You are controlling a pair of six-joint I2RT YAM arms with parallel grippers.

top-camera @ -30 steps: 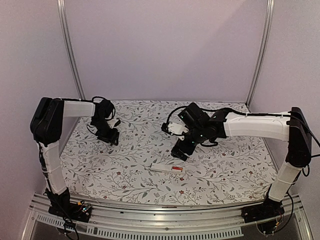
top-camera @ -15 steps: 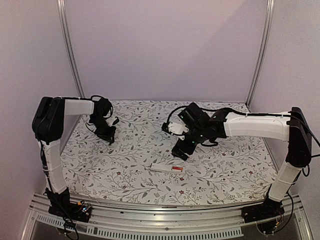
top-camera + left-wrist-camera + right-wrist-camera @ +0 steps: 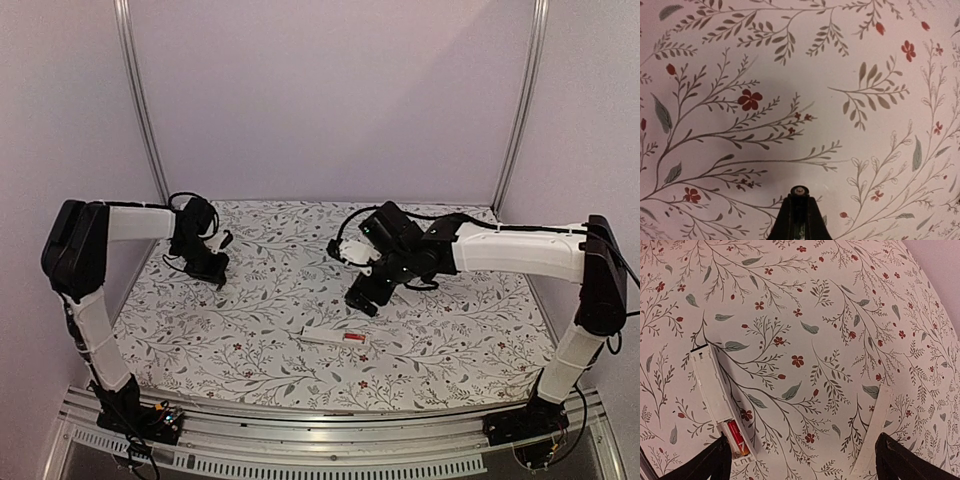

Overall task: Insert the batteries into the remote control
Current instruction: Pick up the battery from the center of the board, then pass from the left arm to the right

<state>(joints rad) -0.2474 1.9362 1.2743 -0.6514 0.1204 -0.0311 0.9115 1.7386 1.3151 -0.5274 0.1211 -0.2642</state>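
The remote control (image 3: pixel 330 337) lies near the table's front middle, a long white bar with its compartment open. In the right wrist view the remote control (image 3: pixel 712 390) holds one red battery (image 3: pixel 738 438) at its near end. My right gripper (image 3: pixel 364 296) hovers just behind it, open, its fingers (image 3: pixel 715 462) straddling bare cloth. At the far left my left gripper (image 3: pixel 208 268) points down at the cloth. The left gripper (image 3: pixel 799 202) is shut on a dark battery (image 3: pixel 799 190), whose metal tip pokes out past the fingertips.
A thin white cover strip (image 3: pixel 876 427) lies on the floral cloth (image 3: pixel 280 290) beside my right gripper's right finger. Grey walls and two metal posts (image 3: pixel 140 100) close in the back and sides of the table.
The left gripper has closed on the battery and risen slightly, its arm swinging left. The right arm has shifted only a little.
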